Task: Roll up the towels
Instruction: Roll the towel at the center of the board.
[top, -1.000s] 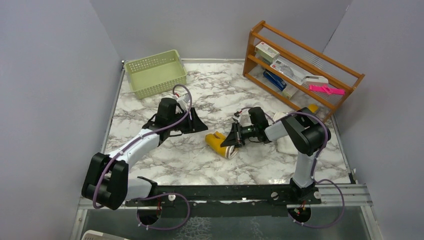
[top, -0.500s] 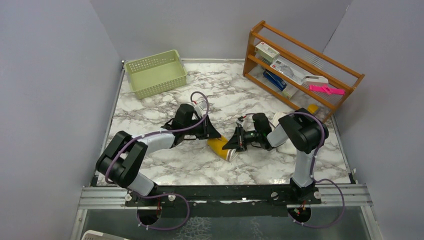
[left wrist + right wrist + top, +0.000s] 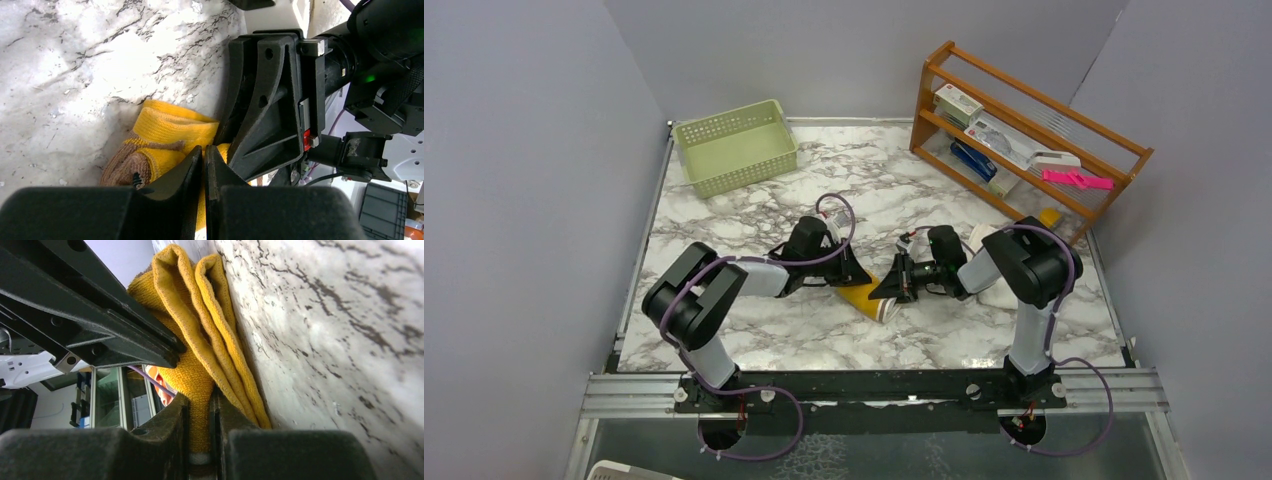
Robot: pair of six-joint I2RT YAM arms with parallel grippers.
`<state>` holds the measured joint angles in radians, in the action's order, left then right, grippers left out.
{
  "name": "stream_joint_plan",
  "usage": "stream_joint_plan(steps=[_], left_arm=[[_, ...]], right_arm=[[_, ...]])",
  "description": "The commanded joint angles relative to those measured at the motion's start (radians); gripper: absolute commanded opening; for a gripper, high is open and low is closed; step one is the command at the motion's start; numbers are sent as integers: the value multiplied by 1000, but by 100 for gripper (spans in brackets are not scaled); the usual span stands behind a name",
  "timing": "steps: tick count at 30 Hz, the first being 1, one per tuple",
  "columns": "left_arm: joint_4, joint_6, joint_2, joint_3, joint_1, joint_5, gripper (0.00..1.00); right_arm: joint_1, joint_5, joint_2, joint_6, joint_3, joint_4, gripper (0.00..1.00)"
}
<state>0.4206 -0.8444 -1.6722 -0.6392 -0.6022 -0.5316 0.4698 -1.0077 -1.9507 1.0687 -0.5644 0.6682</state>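
1. The mustard-yellow cloth towel [image 3: 869,297] lies as a short roll with tan reverse at its end, at mid-table between the two arms.
2. Left of the roll, your left gripper [image 3: 204,147] has its fingers drawn almost together at a yellow fold. A sliver of cloth shows between them, so I judge it is nipping that fold.
3. Right of the roll, your right gripper [image 3: 200,396] pinches several yellow layers firmly between its fingers.
4. By my reading you are finishing this roll: tightening or tucking its ends.
5. Next, hold both ends level and let go gently, one side at a time, or the loose folds may spring open.
6. White folded towels show at the right; the right arm partly covers the ground right of the roll.
7. The white, grey-veined marble-pattern tabletop [image 3: 774,330] under the roll is flat and smooth.
8. Far beyond the roll to the left stands a pale green plastic lattice basket [image 3: 734,145].
9. Beyond it to the right is a slatted orange-brown wooden rack [image 3: 1024,130] holding small items.
10. Plain grey walls [image 3: 524,150] enclose everything.
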Motion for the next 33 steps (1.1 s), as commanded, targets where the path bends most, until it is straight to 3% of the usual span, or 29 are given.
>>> stream_joint_plan(steps=[1,7,11,14,19,26,33], left_arm=[[30,12,-21,12,-10,67,11],[-6,11,113,-8,6,63,14],[-158,81,254,-70,32,74,40],[-298,147,319,-122,41,57,45],[-282,113,332,-65,39,-60,29],[-147,55,285,67,38,-86,18],[-102,87,165,46,38,-35,15]], right_arm=[[0,72,-3,-21,10,-114,1],[0,73,-6,-30,12,-116,1],[0,79,-5,-52,-3,-147,1],[0,73,-15,-62,-14,-154,1],[0,72,-28,-65,-23,-149,1],[0,75,-28,-76,-31,-167,1],[0,89,-29,-98,-31,-188,1]])
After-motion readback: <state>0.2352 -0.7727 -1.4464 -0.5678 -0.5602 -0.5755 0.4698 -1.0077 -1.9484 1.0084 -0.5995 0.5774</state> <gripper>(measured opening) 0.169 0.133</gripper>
